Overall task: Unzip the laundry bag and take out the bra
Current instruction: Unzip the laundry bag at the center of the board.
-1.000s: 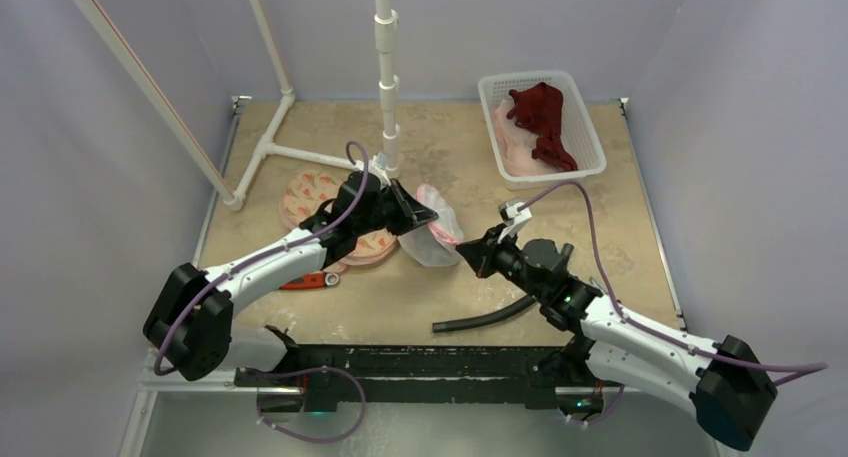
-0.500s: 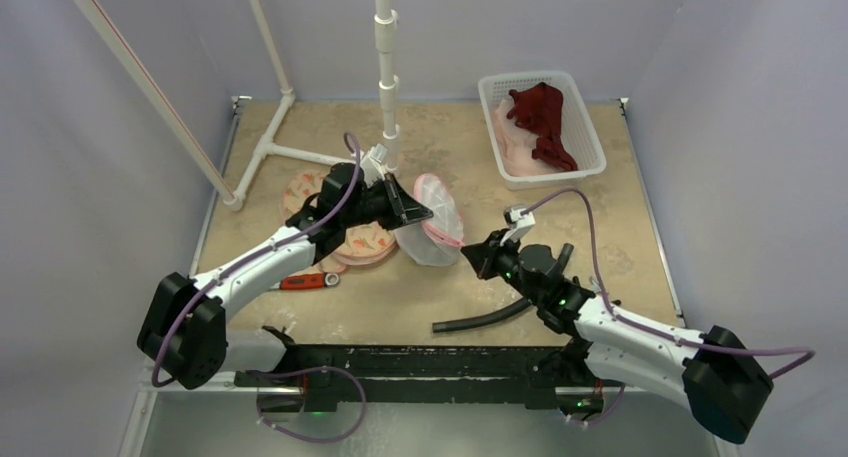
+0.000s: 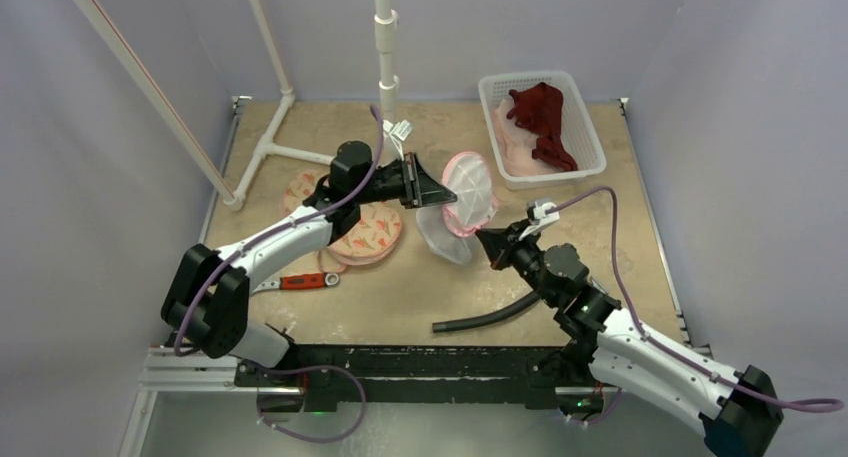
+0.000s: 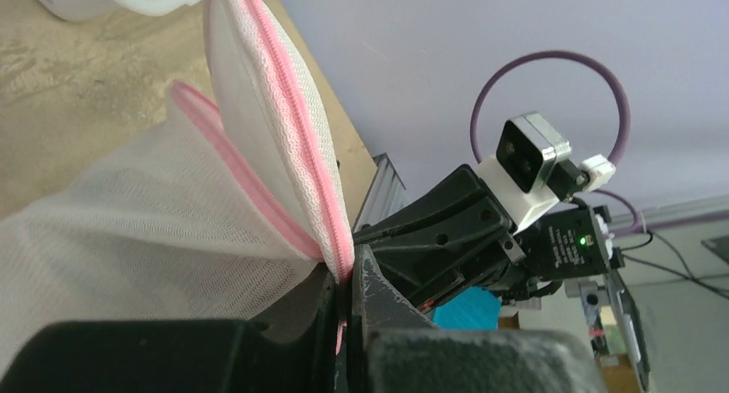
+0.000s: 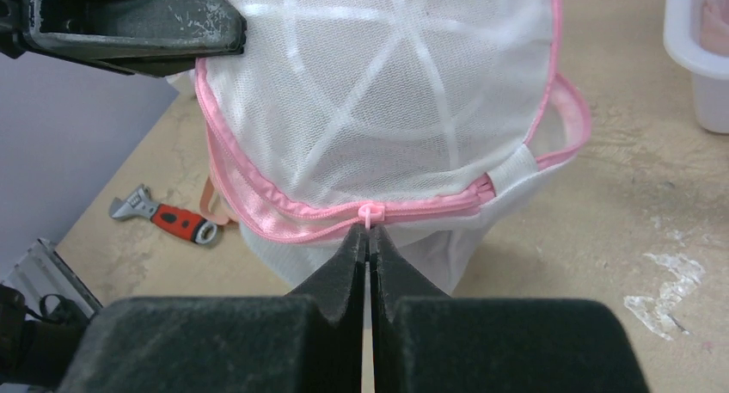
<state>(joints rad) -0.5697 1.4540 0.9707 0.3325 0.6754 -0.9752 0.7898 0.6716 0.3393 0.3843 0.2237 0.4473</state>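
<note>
A white mesh laundry bag (image 3: pixel 462 202) with a pink zipper hangs lifted above the table's middle. My left gripper (image 3: pixel 440 194) is shut on its pink zipper edge (image 4: pixel 331 225), holding the bag up. My right gripper (image 3: pixel 484 240) is shut on the pink zipper pull (image 5: pixel 370 214), just below the bag's round lid (image 5: pixel 378 92). The zipper line (image 5: pixel 284 211) gapes slightly to the left of the pull. The bra inside the bag does not show clearly through the mesh.
A white basket (image 3: pixel 590 137) with dark red and pale garments stands at the back right. Two patterned pink pads (image 3: pixel 370 227) lie under the left arm. A red-handled wrench (image 3: pixel 300 280) and a black hose (image 3: pixel 490 315) lie near the front. A white pipe frame (image 3: pixel 385 67) stands behind.
My left gripper has lifted the bag up and to the right, turning its round lid toward the camera. My right gripper followed it, rising to the right with the zipper pull.
</note>
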